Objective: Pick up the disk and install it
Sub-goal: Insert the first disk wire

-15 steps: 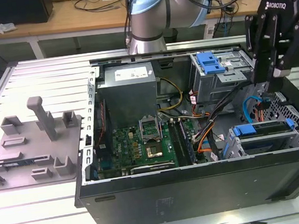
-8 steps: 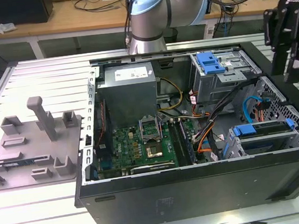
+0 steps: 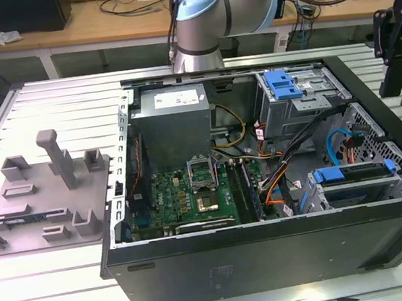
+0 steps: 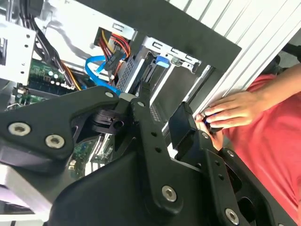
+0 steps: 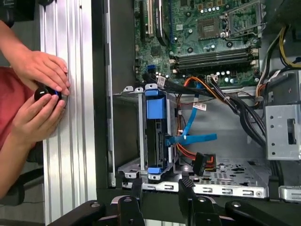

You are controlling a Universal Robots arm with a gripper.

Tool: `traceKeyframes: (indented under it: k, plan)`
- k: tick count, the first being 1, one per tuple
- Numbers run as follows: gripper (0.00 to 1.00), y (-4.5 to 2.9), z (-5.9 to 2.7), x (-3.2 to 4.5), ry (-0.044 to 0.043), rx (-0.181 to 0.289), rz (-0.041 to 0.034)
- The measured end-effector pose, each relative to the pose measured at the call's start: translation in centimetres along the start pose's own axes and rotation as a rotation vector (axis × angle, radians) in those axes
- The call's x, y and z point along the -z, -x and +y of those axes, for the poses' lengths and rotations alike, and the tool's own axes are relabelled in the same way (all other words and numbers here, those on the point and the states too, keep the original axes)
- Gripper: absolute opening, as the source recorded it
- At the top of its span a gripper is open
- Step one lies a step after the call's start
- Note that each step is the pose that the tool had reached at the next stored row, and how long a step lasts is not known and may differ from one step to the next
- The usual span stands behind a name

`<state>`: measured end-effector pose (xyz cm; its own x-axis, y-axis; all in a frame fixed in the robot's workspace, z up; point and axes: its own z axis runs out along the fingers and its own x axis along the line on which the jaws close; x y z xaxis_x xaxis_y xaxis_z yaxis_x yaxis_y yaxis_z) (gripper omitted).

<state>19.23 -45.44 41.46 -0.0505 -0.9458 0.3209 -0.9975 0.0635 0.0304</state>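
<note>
Disk (image 5: 155, 134) stands on edge in the drive cage (image 5: 142, 127), seemingly seated already, its long axis pointing straight back at my pincer (image 5: 162, 184), which hangs open and empty just outside the rim of the case (image 5: 99, 117).

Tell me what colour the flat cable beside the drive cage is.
The cable is bright blue, clearest in the first wrist view.

Open computer case (image 3: 271, 255) on a slatted table (image 3: 58, 108).
Grey post fixture (image 3: 47, 204) lies beside it at the exterior view's left.
</note>
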Motion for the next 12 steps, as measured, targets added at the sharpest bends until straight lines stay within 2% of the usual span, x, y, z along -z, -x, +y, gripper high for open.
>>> traceKeyframes:
  k: [1,4,6,8,10,11,12]
  plan:
    - [0.44,0.02,-0.08,-0.01,0.0031,-0.009,0.0004]
    - [0.44,0.06,-0.13,-0.11,0.0197,-0.058,-0.0009]
    - [0.44,0.10,-0.13,-0.23,0.0373,-0.110,-0.0025]
    - [0.44,0.16,-0.13,-0.29,0.0430,-0.128,-0.0013]
    - [0.44,0.69,-0.11,-0.36,0.0413,-0.132,0.0203]
    - [0.44,0.89,-0.10,-0.36,0.0404,-0.132,0.0275]
    - [0.44,1.42,-0.07,-0.28,0.0385,-0.133,0.0442]
